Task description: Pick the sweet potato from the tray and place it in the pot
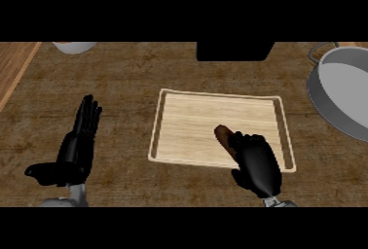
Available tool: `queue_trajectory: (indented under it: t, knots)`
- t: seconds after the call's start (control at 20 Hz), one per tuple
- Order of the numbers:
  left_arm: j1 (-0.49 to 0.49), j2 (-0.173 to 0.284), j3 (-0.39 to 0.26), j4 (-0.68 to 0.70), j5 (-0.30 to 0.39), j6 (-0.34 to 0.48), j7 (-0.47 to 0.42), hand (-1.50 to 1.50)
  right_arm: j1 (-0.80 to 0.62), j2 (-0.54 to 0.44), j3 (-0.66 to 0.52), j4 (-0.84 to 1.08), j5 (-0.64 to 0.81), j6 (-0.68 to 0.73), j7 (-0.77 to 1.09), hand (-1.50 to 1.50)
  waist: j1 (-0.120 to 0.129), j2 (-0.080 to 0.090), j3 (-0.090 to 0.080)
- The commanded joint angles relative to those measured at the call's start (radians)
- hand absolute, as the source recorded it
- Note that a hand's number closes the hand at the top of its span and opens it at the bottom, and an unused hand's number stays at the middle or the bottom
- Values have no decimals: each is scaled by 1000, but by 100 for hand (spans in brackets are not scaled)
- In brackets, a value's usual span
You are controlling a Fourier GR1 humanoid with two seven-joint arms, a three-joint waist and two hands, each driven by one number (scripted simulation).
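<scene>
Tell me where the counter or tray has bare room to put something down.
The tray is bare across its far and left parts; only its near right corner is crowded, by the right robot hand over the sweet potato. Bare counter lies between the left robot hand and the tray, and between the tray and the pot.

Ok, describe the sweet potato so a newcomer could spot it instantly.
Start at the pale wooden tray in the counter's middle. In its lower right part, the black right hand lies over a reddish-brown, elongated sweet potato, whose upper end pokes out past the fingers. It is the only thing on the tray.
</scene>
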Motion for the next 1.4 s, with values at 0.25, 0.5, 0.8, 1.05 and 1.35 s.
queue_trajectory:
  t: [0.25, 0.5, 0.8, 1.05, 1.35]
  knots:
    - [1, -3, 10, -17, 4, 7, -13, 0, -140, 42, -481, 53, -191, 72, 432, 150, -22, 49, 11]
    - [-11, 6, -11, -24, 1, -20, -16, 0, -339, -2, -685, 121, -170, 80, 652, 150, 50, 49, 4]
    - [-41, 1, -55, -24, -11, -47, -12, 0, -589, -177, -801, 258, -33, 93, 862, 150, 145, 61, 0]
    - [-61, -20, -90, -16, -17, -58, -11, 0, -723, -302, -867, 417, 78, 127, 1007, 150, 182, 73, 1]
    - [-69, -20, -99, -11, -19, -65, 0, 0, -846, -404, -928, 596, 199, 132, 1125, 150, 198, 65, 3]
